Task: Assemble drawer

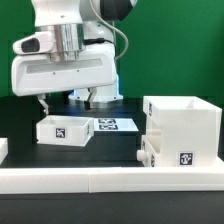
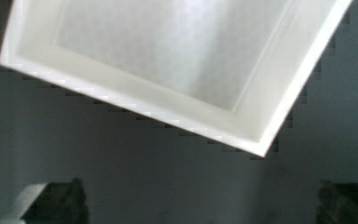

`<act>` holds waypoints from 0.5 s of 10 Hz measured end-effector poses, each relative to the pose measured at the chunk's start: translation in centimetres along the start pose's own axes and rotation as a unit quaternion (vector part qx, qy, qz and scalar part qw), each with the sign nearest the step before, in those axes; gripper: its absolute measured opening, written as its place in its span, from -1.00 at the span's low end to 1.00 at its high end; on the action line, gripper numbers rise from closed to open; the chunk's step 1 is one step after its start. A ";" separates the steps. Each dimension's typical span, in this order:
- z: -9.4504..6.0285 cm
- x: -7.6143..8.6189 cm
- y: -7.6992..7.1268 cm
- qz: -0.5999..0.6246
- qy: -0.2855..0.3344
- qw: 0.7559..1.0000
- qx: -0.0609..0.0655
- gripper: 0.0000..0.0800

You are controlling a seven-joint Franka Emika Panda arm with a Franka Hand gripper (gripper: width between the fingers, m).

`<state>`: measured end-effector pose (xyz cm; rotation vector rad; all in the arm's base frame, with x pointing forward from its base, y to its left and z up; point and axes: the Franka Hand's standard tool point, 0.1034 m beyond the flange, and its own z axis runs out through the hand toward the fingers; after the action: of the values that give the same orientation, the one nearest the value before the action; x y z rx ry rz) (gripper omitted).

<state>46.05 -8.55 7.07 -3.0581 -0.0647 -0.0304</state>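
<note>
A small white open drawer box with a marker tag on its front lies on the black table toward the exterior view's left. In the wrist view it shows as a tilted white tray seen from above. My gripper hangs just above and behind it, not touching it. In the wrist view the gripper is open and empty, with its dark fingertips wide apart. The larger white drawer housing, also tagged, stands at the exterior view's right.
The marker board lies flat behind the small box. A white rail runs along the table's front edge. A white piece shows at the far left edge. The arm's base stands at the back.
</note>
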 end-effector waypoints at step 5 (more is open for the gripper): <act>1.7 -2.7 -2.2 0.169 0.007 0.986 -0.004 0.62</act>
<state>43.31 -6.28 5.49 -3.0310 0.4552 -0.0288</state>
